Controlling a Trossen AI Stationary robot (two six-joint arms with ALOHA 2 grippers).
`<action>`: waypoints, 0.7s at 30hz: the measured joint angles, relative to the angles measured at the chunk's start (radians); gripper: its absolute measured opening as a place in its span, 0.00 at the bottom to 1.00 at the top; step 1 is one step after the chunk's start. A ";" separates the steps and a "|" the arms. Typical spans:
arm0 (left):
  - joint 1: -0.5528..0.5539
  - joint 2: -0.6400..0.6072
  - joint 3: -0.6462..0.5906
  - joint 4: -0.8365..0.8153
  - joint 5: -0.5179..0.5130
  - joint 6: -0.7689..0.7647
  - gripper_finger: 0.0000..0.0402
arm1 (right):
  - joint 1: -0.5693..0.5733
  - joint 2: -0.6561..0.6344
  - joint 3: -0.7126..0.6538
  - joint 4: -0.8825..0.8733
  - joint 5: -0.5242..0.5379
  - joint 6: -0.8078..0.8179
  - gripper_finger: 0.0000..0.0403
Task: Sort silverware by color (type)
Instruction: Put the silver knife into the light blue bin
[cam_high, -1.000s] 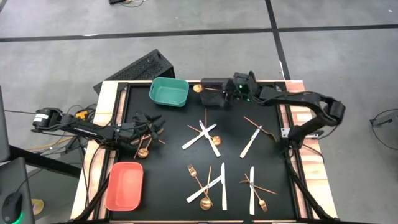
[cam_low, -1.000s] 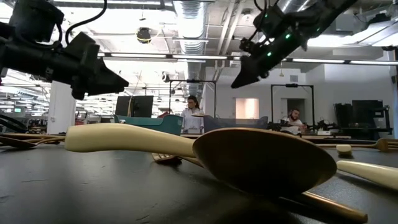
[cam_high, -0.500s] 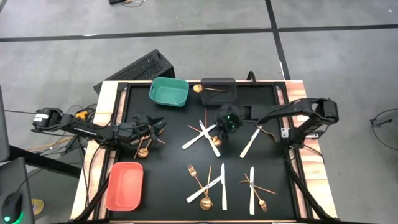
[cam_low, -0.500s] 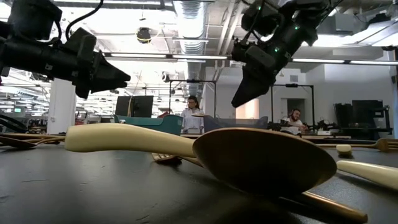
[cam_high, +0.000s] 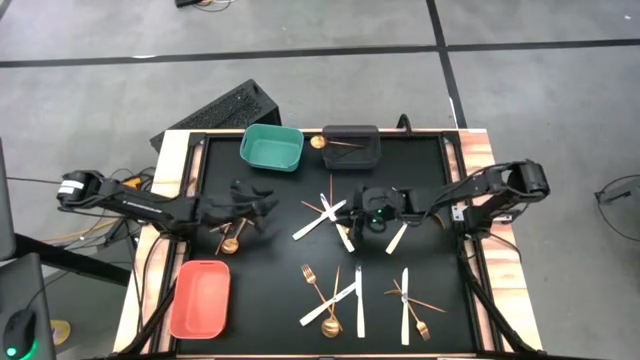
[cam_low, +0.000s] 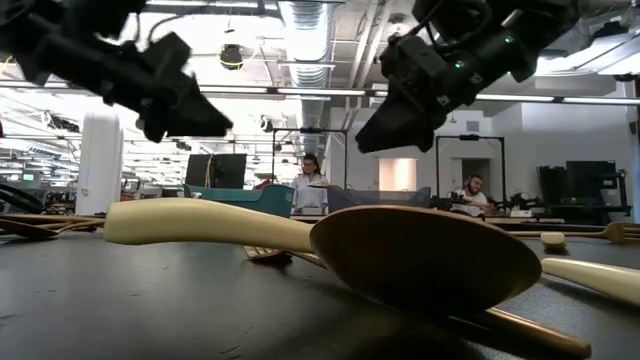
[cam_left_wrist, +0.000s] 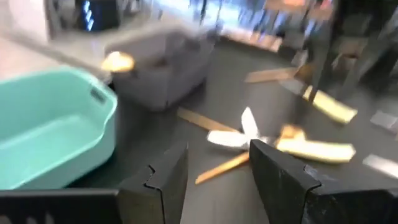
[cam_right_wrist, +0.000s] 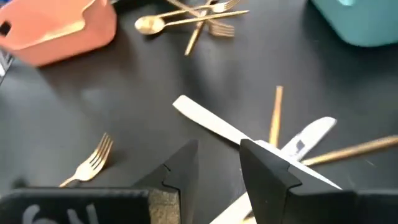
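Gold forks and spoons and white knives lie in small crossed heaps on the black mat. My right gripper (cam_high: 350, 214) (cam_right_wrist: 219, 163) hovers open above the middle heap (cam_high: 326, 216), with a white knife (cam_right_wrist: 208, 123) showing past its fingers. My left gripper (cam_high: 267, 206) (cam_left_wrist: 214, 174) is open and empty, hanging in the air right of the gold spoon and forks (cam_high: 230, 240) at the left; it points toward the middle heap (cam_left_wrist: 261, 140). A gold spoon (cam_high: 320, 141) lies across the rim of the dark grey bin (cam_high: 352, 150).
The teal bin (cam_high: 272, 148) stands at the far edge beside the dark grey bin, and the salmon bin (cam_high: 200, 298) at the near left. More heaps lie near the front (cam_high: 330, 300) (cam_high: 410, 305). A single white knife (cam_high: 397, 238) lies right of my right gripper.
My right gripper has swung from the dark grey bin at the far edge toward the near side and downward, ending over the middle heap, and it has rolled. My left gripper has risen and shifted toward the table's right, away from the gold pieces at the left.
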 joint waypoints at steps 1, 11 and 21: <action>0.000 0.022 0.029 -0.071 -0.014 -0.026 0.40 | 0.003 0.001 -0.007 0.015 0.007 0.014 0.36; 0.015 0.303 0.110 0.029 0.141 -0.032 0.40 | 0.077 0.003 -0.100 0.060 0.203 0.165 0.36; 0.031 0.590 0.254 0.174 0.336 0.089 0.40 | 0.101 -0.010 -0.099 0.029 0.211 0.191 0.36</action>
